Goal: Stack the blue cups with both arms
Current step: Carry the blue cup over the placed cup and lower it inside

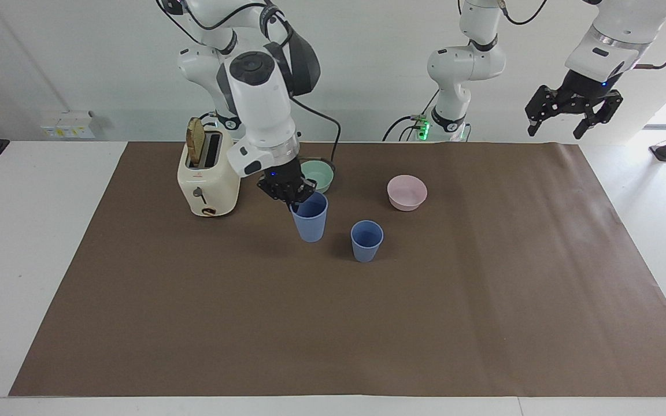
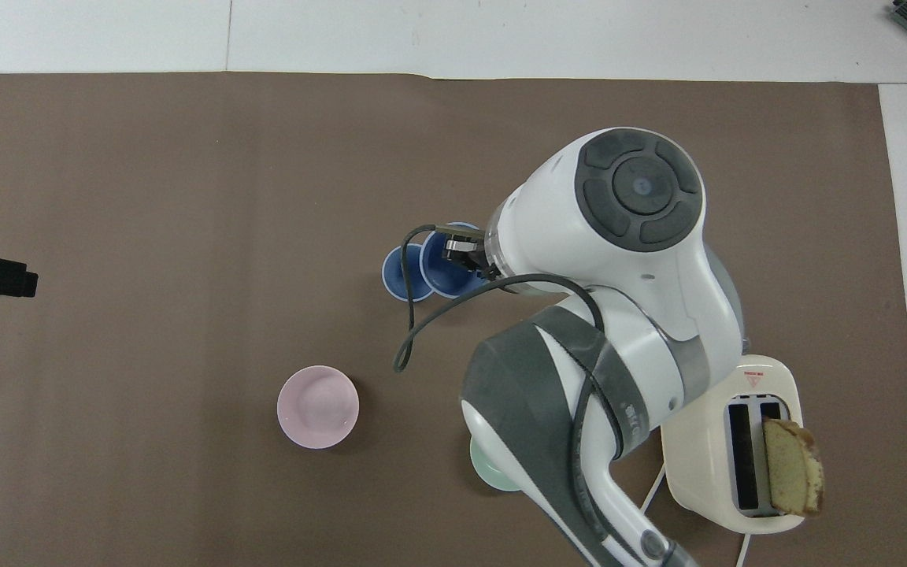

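My right gripper [image 1: 293, 199] pinches 1 blue cup's [image 1: 310, 218] rim, held over the mat beside the standing cup [image 1: 366, 241]. Nothing is stacked; nesting remains. My left gripper [image 1: 573, 113] waits aloft, fingers spread.

Take the standing cup [image 2: 409, 273] as your dial's centre, twelve pointing away from the robots. You find one bowl [image 2: 317, 406] at seven, the other bowl [image 1: 320, 173] at five, and the toaster [image 2: 697, 441] at four with a bread slice [image 2: 792, 468] in its slot. The held cup [image 2: 438, 276] hangs in the right gripper [image 1: 292, 199] just beside, at three.
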